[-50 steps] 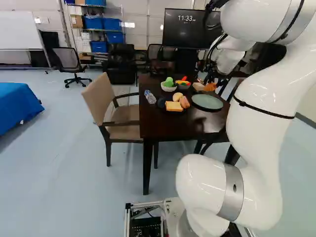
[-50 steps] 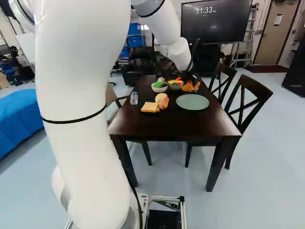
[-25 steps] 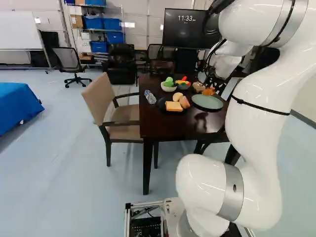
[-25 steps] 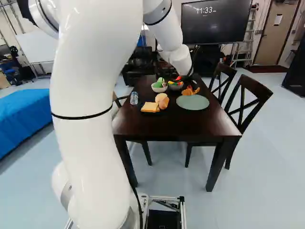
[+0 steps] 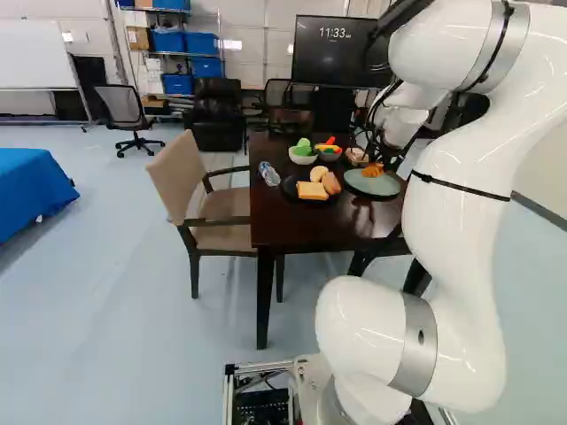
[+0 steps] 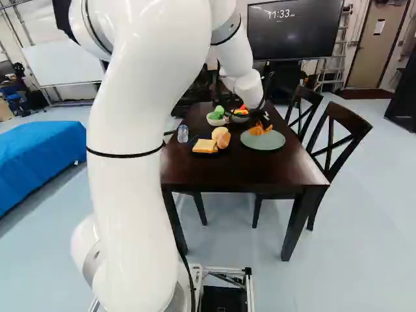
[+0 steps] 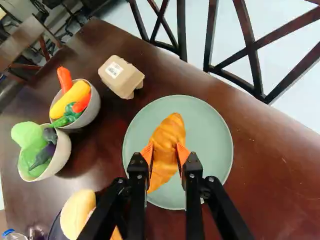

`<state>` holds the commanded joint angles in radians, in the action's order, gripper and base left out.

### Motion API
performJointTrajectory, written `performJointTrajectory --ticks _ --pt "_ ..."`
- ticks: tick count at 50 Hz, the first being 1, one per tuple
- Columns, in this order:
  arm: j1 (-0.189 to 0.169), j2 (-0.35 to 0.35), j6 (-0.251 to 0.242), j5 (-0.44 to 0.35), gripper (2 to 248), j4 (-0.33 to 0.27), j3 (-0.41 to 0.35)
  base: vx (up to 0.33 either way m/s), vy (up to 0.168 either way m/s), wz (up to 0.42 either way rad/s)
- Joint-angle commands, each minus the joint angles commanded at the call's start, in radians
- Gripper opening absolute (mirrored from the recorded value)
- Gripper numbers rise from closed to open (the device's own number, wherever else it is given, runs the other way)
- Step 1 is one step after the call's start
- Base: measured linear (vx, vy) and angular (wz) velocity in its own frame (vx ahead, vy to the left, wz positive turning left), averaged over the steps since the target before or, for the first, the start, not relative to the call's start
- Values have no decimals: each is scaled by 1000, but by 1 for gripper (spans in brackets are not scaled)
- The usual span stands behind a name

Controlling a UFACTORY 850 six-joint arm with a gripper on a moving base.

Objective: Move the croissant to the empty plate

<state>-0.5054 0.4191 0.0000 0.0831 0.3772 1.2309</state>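
Observation:
Over the far part of the green plate (image 6: 262, 141), my gripper (image 6: 265, 119) holds the orange-brown croissant (image 6: 259, 129) in the right base view. In the wrist view the gripper (image 7: 165, 154) is shut on the croissant (image 7: 167, 135), with an orange pad pressed to each side of its middle. The round plate (image 7: 210, 135) lies behind the croissant and carries nothing else that shows. Whether the croissant touches the plate, I cannot tell.
Beside the plate stand a small carton (image 7: 120, 77), a bowl of toy vegetables (image 7: 90, 112) and another bowl (image 7: 60, 157). A dark plate (image 5: 297, 195) holds bread pieces, near a bottle (image 6: 182, 134). Chairs (image 6: 338, 136) flank the dark table (image 6: 227, 172).
The arm has lowered the held croissant towards the plate. The base, the plate and the other food have stayed put.

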Motion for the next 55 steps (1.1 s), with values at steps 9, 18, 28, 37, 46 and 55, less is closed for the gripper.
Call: performJointTrajectory --ticks 9,18,28,37,46,55 --pt "0 21 0 0 84 0 3 0 0 0" --pt "0 42 0 0 84 0 7 0 0 0" --pt "0 63 0 0 84 0 12 0 0 0" --pt "0 63 0 0 110 0 12 0 0 0" --pt "0 63 0 0 179 0 12 0 0 0" --pt "0 63 0 0 215 0 12 0 0 0"
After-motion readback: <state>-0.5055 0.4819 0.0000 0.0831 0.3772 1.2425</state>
